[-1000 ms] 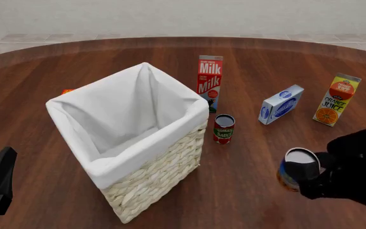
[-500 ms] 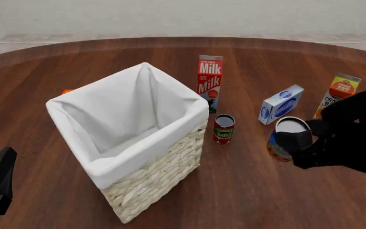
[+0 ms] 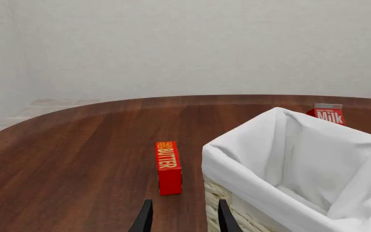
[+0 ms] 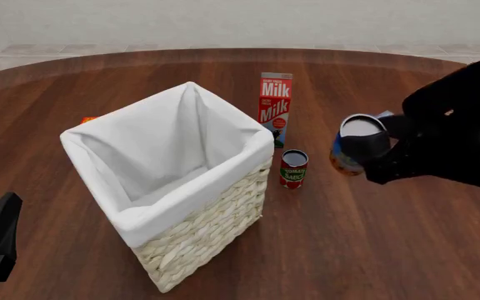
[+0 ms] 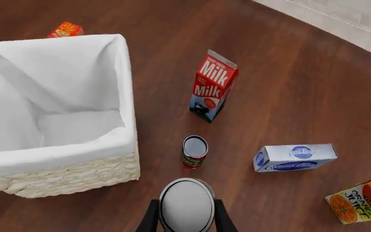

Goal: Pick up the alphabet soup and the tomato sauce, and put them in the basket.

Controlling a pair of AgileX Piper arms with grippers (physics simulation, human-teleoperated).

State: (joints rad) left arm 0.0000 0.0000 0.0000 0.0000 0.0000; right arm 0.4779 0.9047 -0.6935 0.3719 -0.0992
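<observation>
One alphabet soup [image 4: 352, 145] in right fingers [image 4: 372, 152]; one tomato sauce [image 4: 294, 169], one basket [image 4: 210, 226].

We see the table from above in front; both wrist views share the basket [image 4: 173, 187] [image 3: 289, 169] [image 5: 56, 121], milk carton [image 4: 275, 107] at its 1 o'clock.

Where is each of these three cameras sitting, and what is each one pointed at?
Front view: fixed above the table, looking forward and down; right pincer holds the alphabet soup.
Left wrist view: low behind the left pincer, facing the basket.
Right wrist view: high, looking down past its fingers at the tomato sauce.
All share the basket and milk carton.
</observation>
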